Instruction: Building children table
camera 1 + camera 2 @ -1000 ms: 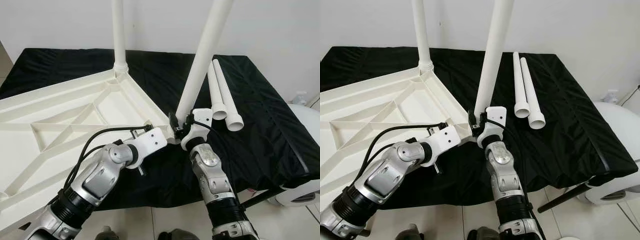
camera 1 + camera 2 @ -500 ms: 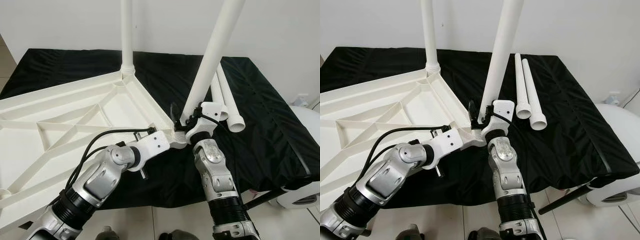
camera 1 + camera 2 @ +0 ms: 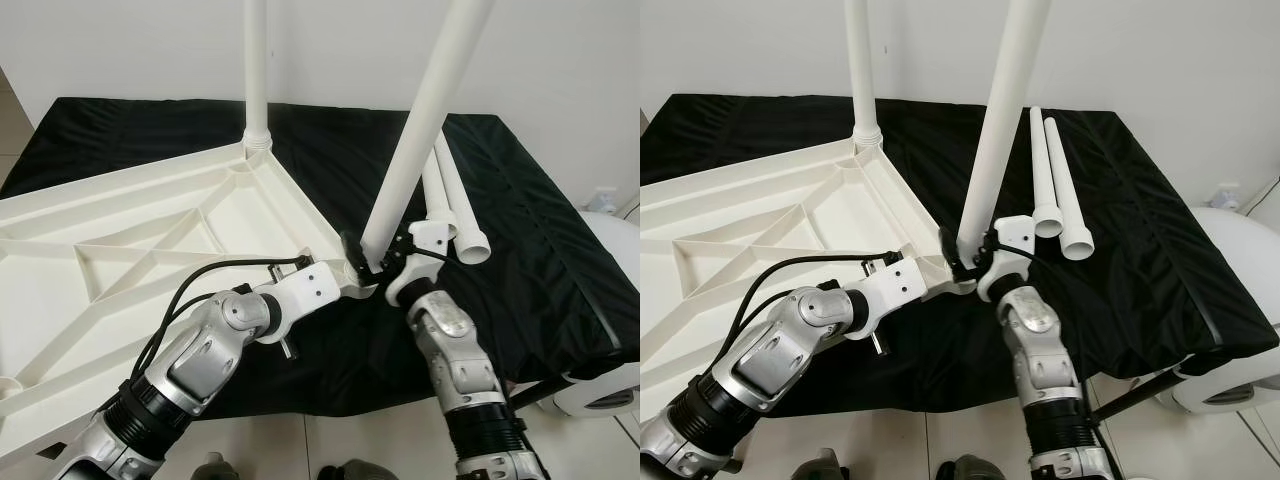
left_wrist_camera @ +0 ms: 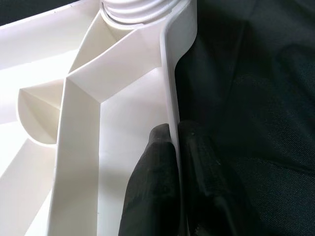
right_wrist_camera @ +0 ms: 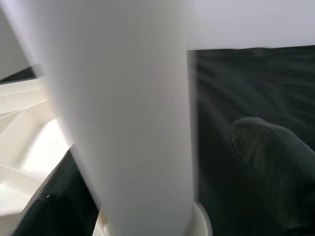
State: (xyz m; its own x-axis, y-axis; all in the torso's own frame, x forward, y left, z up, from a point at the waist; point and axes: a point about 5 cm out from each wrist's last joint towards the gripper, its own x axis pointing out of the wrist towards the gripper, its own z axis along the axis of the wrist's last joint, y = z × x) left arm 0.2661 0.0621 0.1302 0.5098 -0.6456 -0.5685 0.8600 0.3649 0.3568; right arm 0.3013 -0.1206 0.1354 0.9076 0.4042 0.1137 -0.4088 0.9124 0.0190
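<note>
We are working at a worktop (image 3: 560,270) draped in black cloth, where the white tabletop (image 3: 130,260) is lying upside down, ribs up. Our left hand (image 4: 174,162) is clamped on its rim (image 4: 173,88) beside the near corner, one finger each side (the wrist view is showing this plainly). Our right hand (image 3: 375,266) is open at the base of a white leg (image 3: 415,140) that is leaning slightly over that corner's socket (image 4: 142,7), its fingers (image 5: 268,162) spread around the tube. Another leg (image 3: 258,70) is standing upright in the far corner. Two spare legs (image 3: 1055,180) are lying side by side on the cloth, touching, just beyond our right hand.
</note>
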